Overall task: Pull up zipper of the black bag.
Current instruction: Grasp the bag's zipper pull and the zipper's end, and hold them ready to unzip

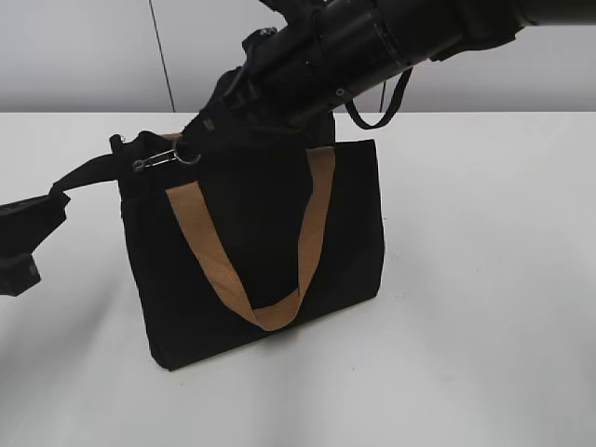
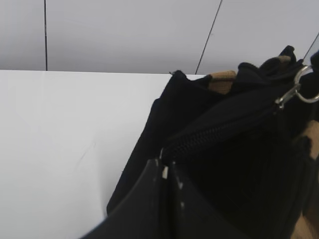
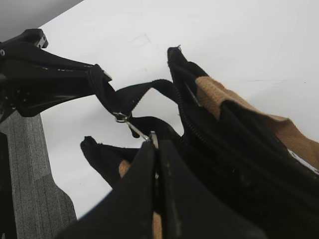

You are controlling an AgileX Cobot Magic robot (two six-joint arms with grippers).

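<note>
The black bag [image 1: 270, 242] stands upright mid-table with a tan handle [image 1: 209, 256] hanging down its front. The zipper [image 1: 166, 159], a silver pull with a ring, sits at the bag's top left corner. My right gripper [image 1: 200, 140] reaches down from the upper right and is shut on the zipper pull [image 3: 130, 127], which runs into its jaws [image 3: 155, 144]. My left gripper [image 1: 54, 197] is at the far left, shut on a black fabric tail of the bag and holding it taut. Its jaws [image 2: 164, 167] pinch the end of the black zip line [image 2: 219, 132].
The white table [image 1: 484, 279] spreads around the bag, with a grey wall behind it. A black cable loop [image 1: 396, 98] hangs off the right arm above the bag. A grey textured block [image 3: 30, 174] shows at the lower left of the right wrist view.
</note>
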